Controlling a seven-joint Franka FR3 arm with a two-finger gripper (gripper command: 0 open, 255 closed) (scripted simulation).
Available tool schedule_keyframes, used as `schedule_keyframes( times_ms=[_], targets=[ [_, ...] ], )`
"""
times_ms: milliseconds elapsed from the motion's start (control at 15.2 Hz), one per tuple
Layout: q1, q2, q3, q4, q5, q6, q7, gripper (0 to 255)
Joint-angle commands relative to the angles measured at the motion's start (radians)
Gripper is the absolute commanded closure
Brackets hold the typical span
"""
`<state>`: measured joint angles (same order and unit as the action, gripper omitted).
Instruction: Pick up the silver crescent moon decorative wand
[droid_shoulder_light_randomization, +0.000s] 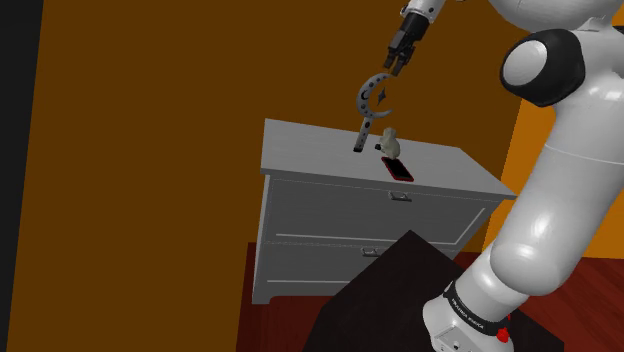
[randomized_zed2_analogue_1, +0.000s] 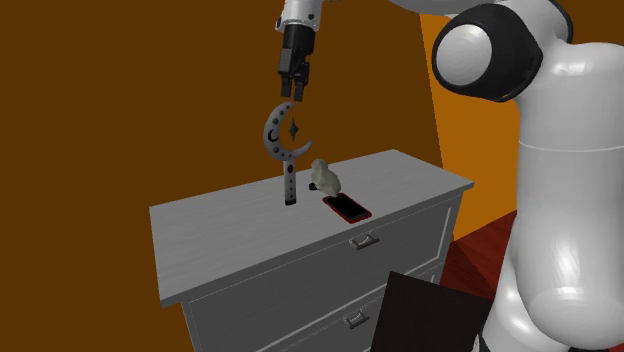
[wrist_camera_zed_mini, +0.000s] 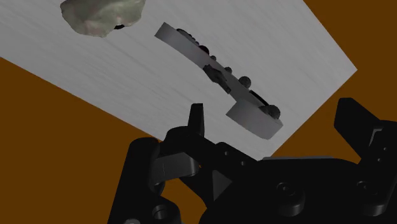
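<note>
The hand points straight down above a grey chest of drawers and is open just above the upper horn of the one crescent moon wand. In the wrist view its two black fingers stand wide apart, with the horn's blunt end between them and nearer one of them. The wand is dull silver-grey, its crescent set with a row of dark studs and with a single small star in its hollow. It stands upright below the hand, crescent on top and shaft straight down. The shaft's lower end is on the worktop near its rear edge. Two other things lie on the worktop, just beside each other and towards the second exterior view's right of the shaft: one lumpy grey-green stone and one black phone with a red rim, lying flat. The chest shows two drawers, each with one handle.
</note>
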<state>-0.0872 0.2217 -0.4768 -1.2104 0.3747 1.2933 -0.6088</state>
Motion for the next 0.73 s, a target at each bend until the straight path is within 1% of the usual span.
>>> schedule_keyframes(
  times_ms=[0,264,396,462,660],
  targets=[
    [0.004,-0.003,0.001,-0.029,-0.002,0.025,-0.008,0],
    [0.02,-0.032,0.004,-0.122,-0.019,0.092,-0.018,0],
    [0.022,-0.035,0.004,-0.134,-0.021,0.101,-0.019,0],
    [0.024,-0.041,0.004,-0.14,-0.024,0.103,-0.018,255],
    [0.024,-0.042,0.005,-0.141,-0.024,0.103,-0.018,255]
  ],
)
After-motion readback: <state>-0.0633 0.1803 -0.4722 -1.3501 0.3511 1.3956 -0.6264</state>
